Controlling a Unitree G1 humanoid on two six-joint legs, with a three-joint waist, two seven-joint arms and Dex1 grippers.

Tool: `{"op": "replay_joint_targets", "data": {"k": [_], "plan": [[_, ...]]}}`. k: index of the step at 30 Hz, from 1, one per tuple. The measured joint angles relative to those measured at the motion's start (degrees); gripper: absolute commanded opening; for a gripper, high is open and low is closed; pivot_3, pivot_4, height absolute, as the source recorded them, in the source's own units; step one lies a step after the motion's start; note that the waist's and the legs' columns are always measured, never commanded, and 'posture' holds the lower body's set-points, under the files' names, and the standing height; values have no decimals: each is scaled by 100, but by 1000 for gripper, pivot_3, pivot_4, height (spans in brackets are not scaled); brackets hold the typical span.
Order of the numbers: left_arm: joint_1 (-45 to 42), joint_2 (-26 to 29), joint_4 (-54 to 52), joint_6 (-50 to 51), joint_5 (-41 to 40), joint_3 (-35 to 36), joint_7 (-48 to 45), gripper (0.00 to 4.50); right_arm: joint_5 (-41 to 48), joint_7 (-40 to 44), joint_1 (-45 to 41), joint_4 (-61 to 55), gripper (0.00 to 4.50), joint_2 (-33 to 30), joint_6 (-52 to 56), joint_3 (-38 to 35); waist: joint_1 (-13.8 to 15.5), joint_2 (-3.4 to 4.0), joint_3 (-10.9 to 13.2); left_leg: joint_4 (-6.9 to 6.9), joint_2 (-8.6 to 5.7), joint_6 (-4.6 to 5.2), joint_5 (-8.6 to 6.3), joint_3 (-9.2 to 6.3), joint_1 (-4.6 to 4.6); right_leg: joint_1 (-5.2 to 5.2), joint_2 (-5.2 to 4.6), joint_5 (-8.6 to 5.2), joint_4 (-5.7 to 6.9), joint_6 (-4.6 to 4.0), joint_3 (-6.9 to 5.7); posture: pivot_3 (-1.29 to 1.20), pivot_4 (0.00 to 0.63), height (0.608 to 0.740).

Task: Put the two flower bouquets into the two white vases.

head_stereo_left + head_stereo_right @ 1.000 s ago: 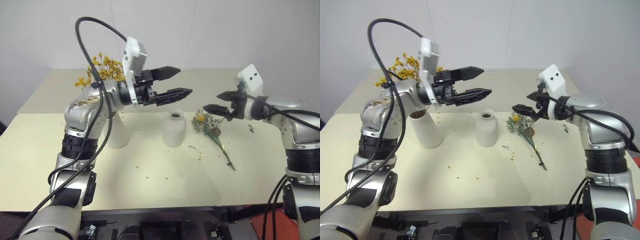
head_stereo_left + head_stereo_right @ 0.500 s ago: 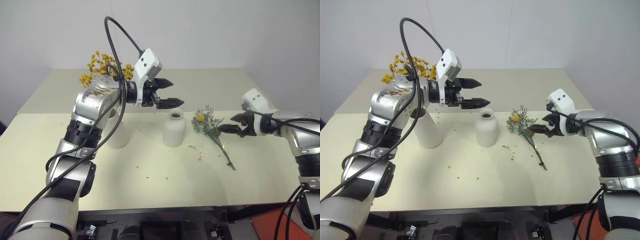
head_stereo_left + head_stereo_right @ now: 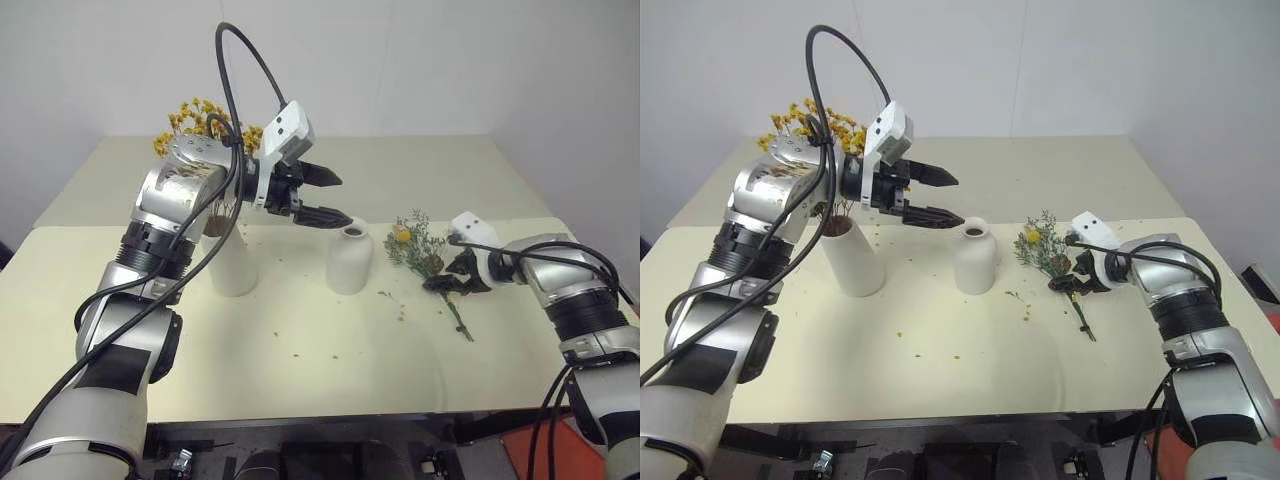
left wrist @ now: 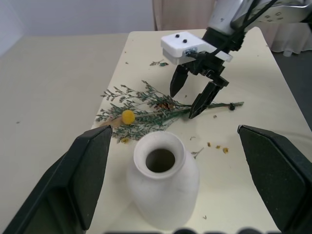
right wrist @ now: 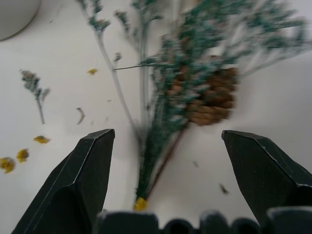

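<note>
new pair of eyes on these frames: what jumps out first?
The right gripper, jaws open, is low over the grey-green sprig with its yellow bloom and pine cone, lying flat on the table right of the narrow-necked vase. The left gripper hangs open above and just left of that vase. Further left, the yellow-orange sprig already stands in the cylinder vase.

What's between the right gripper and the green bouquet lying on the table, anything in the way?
Nothing visible blocks it. The right gripper is open, its fingers straddling the stems of the grey-green bouquet lying flat on the table. Only small flower crumbs lie nearby. The narrow-necked vase stands apart, to the bouquet's left.
</note>
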Motion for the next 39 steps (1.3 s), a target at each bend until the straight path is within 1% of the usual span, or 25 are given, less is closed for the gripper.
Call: {"op": "replay_joint_targets", "data": {"k": [5, 10, 13, 17, 23, 26, 28, 30, 33, 35, 39], "plan": [[-5, -13, 206, -176, 199, 1, -61, 4489, -196, -207, -77, 410, 4171, 208, -113, 19, 0, 0, 0, 2, 0, 0, 0, 0, 1, 0, 0, 2, 2, 2, 1, 0, 150, 740], [-27, -67, 208, -188, 250, 3, -103, 4489, -258, -228, -248, 610, 4171, 207, -233, -82, -9, 0, 0, 0, 1, 0, 0, 0, 0, 0, 0, 3, 1, 2, 1, 0, 150, 740], [-30, -88, 208, -188, 259, 3, -132, 4500, -285, -42, -195, 564, 3567, 195, -233, -63, -5, 0, 0, 2, 0, 0, 0, 0, 0, 0, 0, 3, 2, 2, 1, 0, 150, 740], [-33, -102, 212, -189, 345, 4, -177, 4500, -288, 227, 55, 184, 2176, 159, -216, 49, -11, 0, 0, 4, 0, 0, 0, 0, 1, 1, 0, 3, 6, 3, 2, 0, 150, 740], [-57, -136, 246, -207, 373, 4, -227, 4500, -321, 190, 102, 63, 99, 160, -192, 23, -11, 0, 0, 4, -1, 0, 0, 0, 1, 0, 0, 3, 5, 3, 2, 0, 150, 740], [-82, -127, 309, -221, 398, 5, -277, 4500, -277, -150, -41, 258, 43, 216, -192, -312, -8, 1, 0, 5, -2, 0, 0, 1, 1, 0, -1, 4, 6, 3, 3, 0, 150, 740], [-101, -120, 362, -276, 435, 4, -336, 4500, -168, -656, -456, 533, 43, 296, -206, -917, -15, 8, 5, 3, -2, 1, 0, 3, 1, -3, -1, 7, 5, 3, 7, 0, 150, 740], [-128, -110, 407, -340, 497, 4, -394, 4500, -10, -1070, -846, 568, 43, 312, -279, -1524, -12, 8, 5, -3, 1, 1, 0, 1, 1, -4, 2, 7, 4, 2, 5, 0, 150, 740], [-167, -97, 478, -387, 576, 4, -458, 4500, 273, -1384, -1034, 247, 43, 437, -665, -2204, -9, 8, 5, -6, 1, 3, -1, 0, 2, 0, 2, 7, -1, 3, 3, 0, 150, 740], [-208, -80, 539, -430, 603, 5, -506, 4500, 635, -1650, -1023, 20, 43, 870, -871, -2710, -27, 8, 5, -4, -2, 3, -2, 5, 1, -1, -1, 9, 1, 5, 11, 0, 150, 740], [-240, -80, 567, -453, 628, 5, -575, 4500, 1257, -1997, -1037, -444, 43, 1440, -975, -3305, -5, 10, 6, -2, -1, 4, -1, 3, 1, -1, 0, 10, 7, 4, 7, 0, 150, 740]]}}
